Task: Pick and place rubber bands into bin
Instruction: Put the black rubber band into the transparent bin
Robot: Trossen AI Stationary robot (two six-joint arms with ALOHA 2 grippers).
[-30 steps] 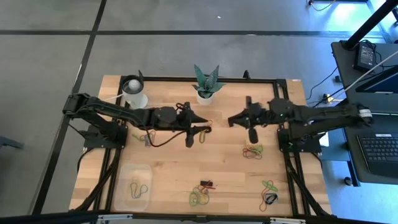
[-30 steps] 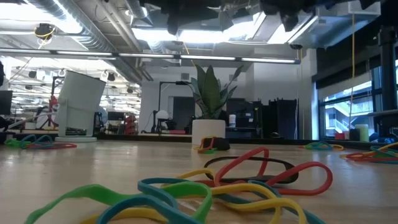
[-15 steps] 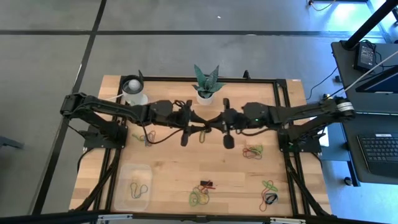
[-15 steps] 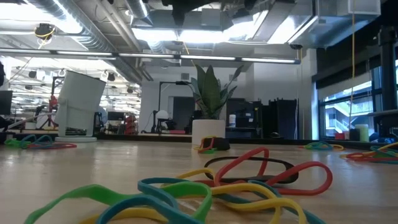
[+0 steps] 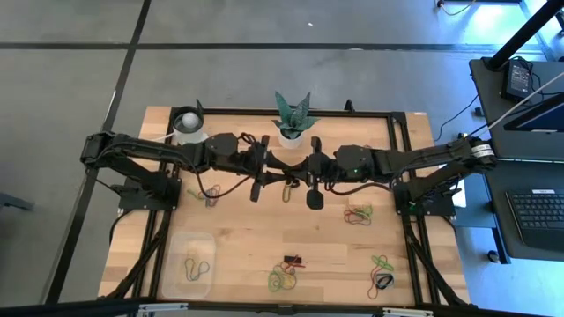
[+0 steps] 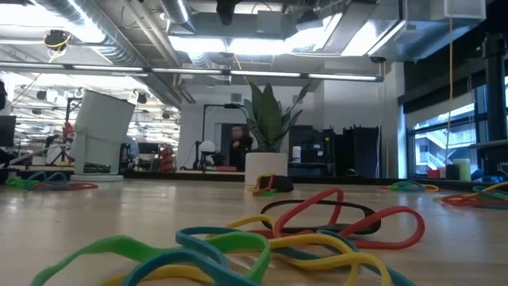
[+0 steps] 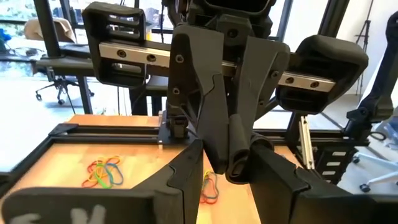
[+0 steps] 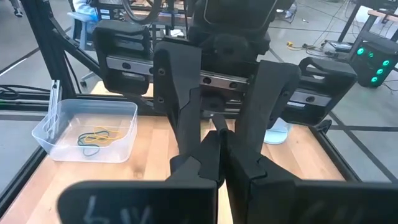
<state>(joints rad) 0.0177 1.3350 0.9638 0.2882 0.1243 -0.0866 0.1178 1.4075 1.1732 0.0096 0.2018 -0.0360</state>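
Left claw (image 5: 280, 167): held above the middle of the worktop (image 5: 238, 224), tip to tip with the right claw; fingers parted, closed around the right claw's pressed-together fingertips.
Right claw (image 5: 296, 169): fingers pressed together, nothing of its own held.
Rubber bands (image 5: 358, 212): scattered in small heaps over the worktop, some below the claws, others along the near edge.
Bin (image 5: 188, 263): set at the near left corner, a few bands seen inside.
Plant pot (image 5: 290, 134): at the far edge.
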